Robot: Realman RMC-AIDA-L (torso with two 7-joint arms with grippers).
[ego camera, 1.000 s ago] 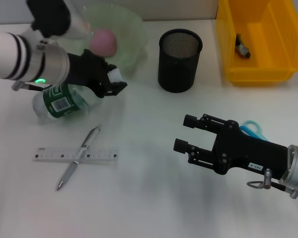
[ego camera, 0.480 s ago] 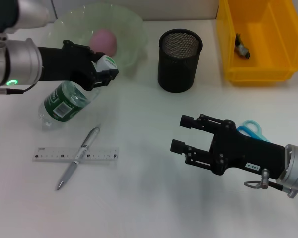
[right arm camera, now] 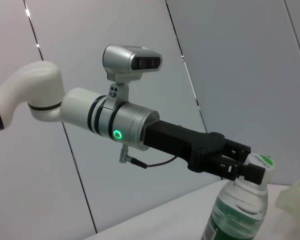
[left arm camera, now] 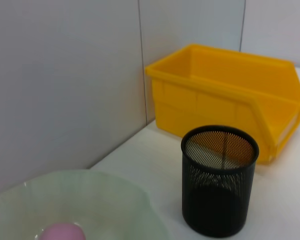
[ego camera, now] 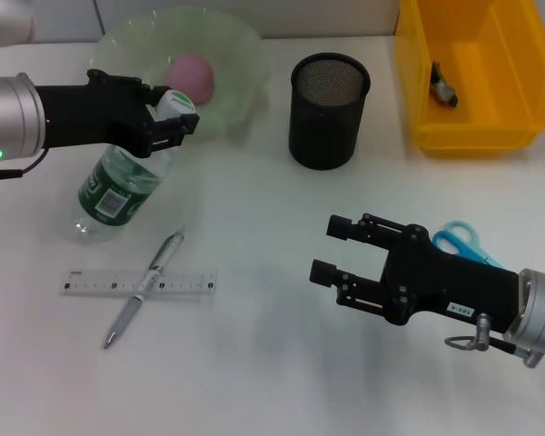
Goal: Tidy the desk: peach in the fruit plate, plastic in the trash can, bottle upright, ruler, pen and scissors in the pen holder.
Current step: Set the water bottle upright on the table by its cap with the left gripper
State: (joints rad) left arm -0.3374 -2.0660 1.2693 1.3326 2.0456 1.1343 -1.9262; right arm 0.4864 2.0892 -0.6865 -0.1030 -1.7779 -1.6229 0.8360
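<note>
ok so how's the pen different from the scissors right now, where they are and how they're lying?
The pen lies in the open on the robot's left side, while the scissors sit on the right, partly hidden behind the right gripper. The pen rests crossed over the ruler; the scissors touch no other desk item that I can see. The pen is silver, the scissors' handles light blue. Neither is in the pen holder yet.
</note>
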